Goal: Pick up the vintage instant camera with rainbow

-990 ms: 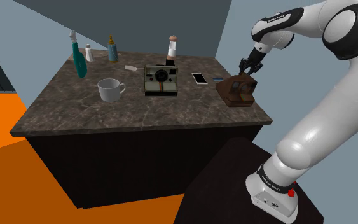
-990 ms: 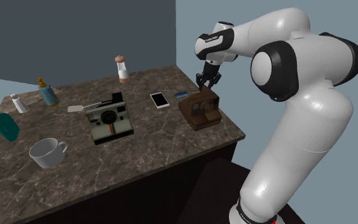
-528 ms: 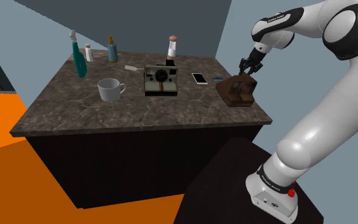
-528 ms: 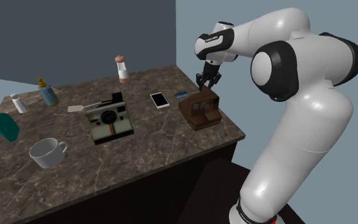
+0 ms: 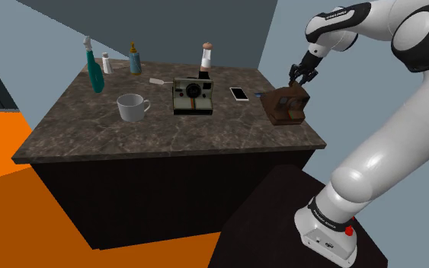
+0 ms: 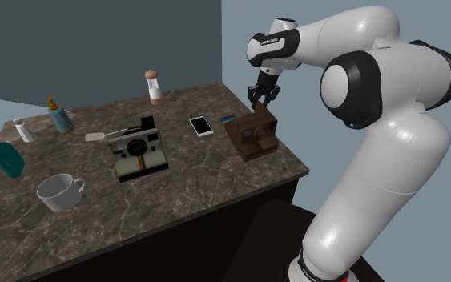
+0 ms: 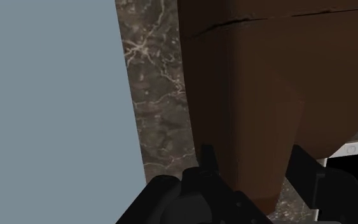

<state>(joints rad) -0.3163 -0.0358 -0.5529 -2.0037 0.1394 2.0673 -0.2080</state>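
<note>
At the shoulder view's right end of the marble counter [image 5: 167,141], the brown instant camera [image 5: 285,107] is gripped from above, the gripper [image 5: 299,79] fingers clamped on its body. Grasp judged done; a clear lift is left. Noted further left: grey instant camera [image 5: 193,97], mug [image 5: 132,106], phone [image 5: 239,94]. Nothing is seen blocking the way up.

Soft, even light, fairly bright.
Lays a broad pale sheen along the white arm [image 5: 372,164] and a faint gloss on the veined counter [image 5: 167,129]; leaves its front and the stand [image 5: 273,221] in deep shade, the brown camera [image 7: 266,95] dim in the wrist view.
</note>
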